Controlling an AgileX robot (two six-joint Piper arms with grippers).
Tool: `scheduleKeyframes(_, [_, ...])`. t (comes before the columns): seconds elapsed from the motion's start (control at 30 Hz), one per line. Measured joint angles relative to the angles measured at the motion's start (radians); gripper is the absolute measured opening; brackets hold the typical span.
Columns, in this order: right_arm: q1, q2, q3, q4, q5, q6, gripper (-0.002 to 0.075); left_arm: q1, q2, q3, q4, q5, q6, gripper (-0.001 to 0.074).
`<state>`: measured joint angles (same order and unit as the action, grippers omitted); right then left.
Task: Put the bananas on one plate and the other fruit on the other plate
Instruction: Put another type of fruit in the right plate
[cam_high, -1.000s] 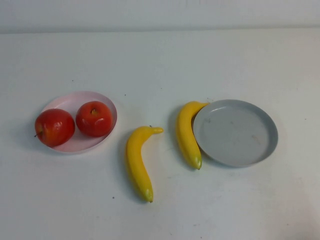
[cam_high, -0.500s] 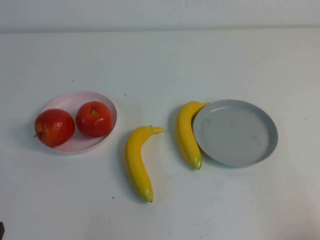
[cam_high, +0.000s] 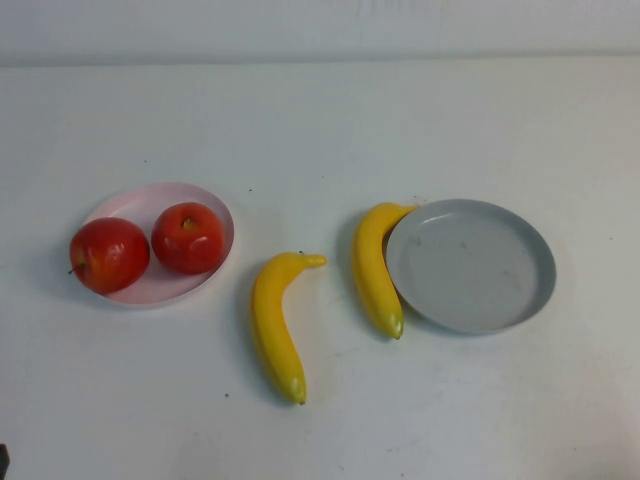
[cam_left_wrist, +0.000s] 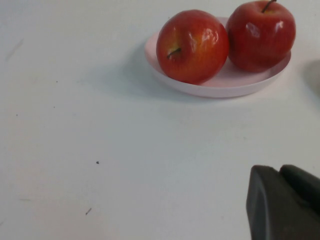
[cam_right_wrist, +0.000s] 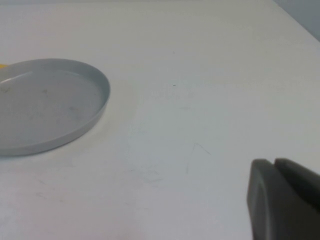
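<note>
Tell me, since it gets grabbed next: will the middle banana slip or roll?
The middle banana looks glossy, so probably slippery. It lies flat on its curve, so it would likely pivot rather than roll. Left hand and right hand sit low, away from it.

The high view looks steeply down on the whole tabletop (cam_high: 320, 120). The left wrist view sits low and close, sharing the pink plate (cam_left_wrist: 220, 85); the right wrist view likewise shares the grey-blue plate (cam_right_wrist: 60, 140).
</note>
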<state>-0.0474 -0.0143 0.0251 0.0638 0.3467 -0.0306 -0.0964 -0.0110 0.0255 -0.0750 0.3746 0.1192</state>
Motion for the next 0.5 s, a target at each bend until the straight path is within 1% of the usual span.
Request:
scheduleKeyframes(0.27, [0.0, 0.0, 0.0, 0.0, 0.0, 0.0, -0.0018, 0.004, 0.0, 0.0, 0.002, 0.0, 0.0, 0.0004])
scheduleKeyframes(0.5, [0.0, 0.0, 0.0, 0.0, 0.0, 0.0, -0.0018, 0.009, 0.0, 0.0, 0.041, 0.0, 0.0, 0.0004])
